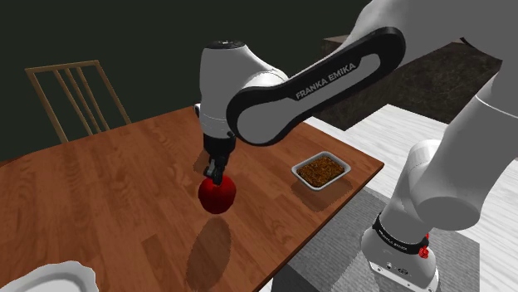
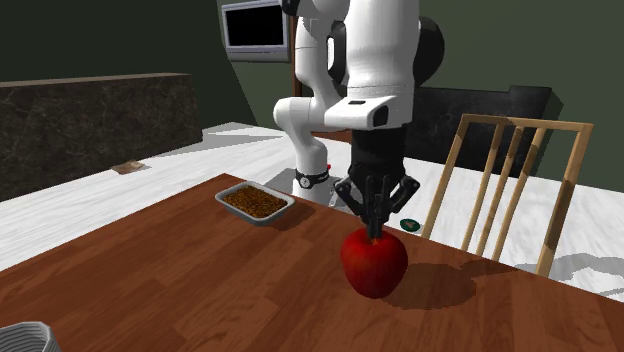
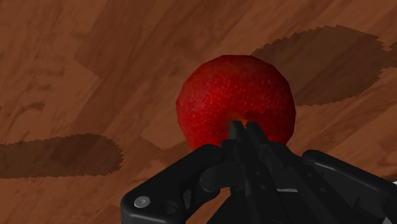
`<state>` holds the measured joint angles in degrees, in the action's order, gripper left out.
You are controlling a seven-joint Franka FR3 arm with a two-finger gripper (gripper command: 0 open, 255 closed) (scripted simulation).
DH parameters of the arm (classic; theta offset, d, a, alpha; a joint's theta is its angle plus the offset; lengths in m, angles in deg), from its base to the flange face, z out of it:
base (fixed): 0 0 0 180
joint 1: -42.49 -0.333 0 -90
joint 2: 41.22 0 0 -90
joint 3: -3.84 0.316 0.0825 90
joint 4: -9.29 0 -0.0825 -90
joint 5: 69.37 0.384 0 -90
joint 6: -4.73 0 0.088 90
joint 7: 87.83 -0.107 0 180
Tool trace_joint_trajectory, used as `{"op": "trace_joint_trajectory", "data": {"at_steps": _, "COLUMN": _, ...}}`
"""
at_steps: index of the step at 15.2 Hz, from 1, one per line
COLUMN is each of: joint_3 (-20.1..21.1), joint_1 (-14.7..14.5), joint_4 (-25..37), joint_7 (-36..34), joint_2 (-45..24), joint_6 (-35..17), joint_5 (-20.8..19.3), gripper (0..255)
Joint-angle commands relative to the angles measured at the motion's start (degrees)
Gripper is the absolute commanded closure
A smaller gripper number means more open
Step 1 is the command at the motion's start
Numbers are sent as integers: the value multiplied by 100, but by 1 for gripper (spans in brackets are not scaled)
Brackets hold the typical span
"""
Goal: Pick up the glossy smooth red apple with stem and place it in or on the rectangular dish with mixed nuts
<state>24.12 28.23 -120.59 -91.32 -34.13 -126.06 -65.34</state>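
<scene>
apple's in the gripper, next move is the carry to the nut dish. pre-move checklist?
1. Grip: gripper fingers shut on the top of the apple: ok.
2. Lift: the apple's shadow lies apart from it on the table, so it looks raised: ok.
3. Target: dish of nuts sits near the table edge, to the shoulder view's right of the apple: ok.
4. Path: nothing stands between apple and dish: ok.
5. Hold during the swing: narrow pinch on a large round apple: cannot tell.
</scene>
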Motion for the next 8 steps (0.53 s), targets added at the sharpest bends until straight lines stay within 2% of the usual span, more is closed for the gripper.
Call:
{"op": "trace_joint_trajectory", "data": {"at_steps": 1, "joint_3": -11, "joint_1": 3, "joint_4": 109, "joint_7": 14, "joint_2": 47, "joint_6": 155, "joint_5": 13, "gripper": 255}}
{"op": "trace_joint_trajectory", "data": {"at_steps": 8, "joint_3": -49, "joint_1": 5, "joint_4": 463, "joint_7": 54, "joint_2": 250, "joint_6": 703, "joint_5": 68, "gripper": 255}}
